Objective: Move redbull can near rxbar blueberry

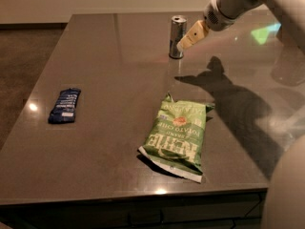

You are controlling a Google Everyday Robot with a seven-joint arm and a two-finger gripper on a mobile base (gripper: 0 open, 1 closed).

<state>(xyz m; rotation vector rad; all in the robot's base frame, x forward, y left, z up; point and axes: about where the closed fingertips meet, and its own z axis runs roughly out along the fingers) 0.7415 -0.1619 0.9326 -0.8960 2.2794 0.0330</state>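
Observation:
The redbull can [177,36] stands upright at the far middle of the dark table [114,104]. The rxbar blueberry [65,105], a flat dark blue wrapper, lies near the table's left edge. My gripper [188,38] comes in from the upper right, its pale tip right next to the can's right side, about at mid-height. The arm's shadow falls on the table to the right of the can.
A green chip bag [177,135] lies near the table's front edge, between the can and me. The table's front edge runs along the bottom of the view, and the floor lies to the left.

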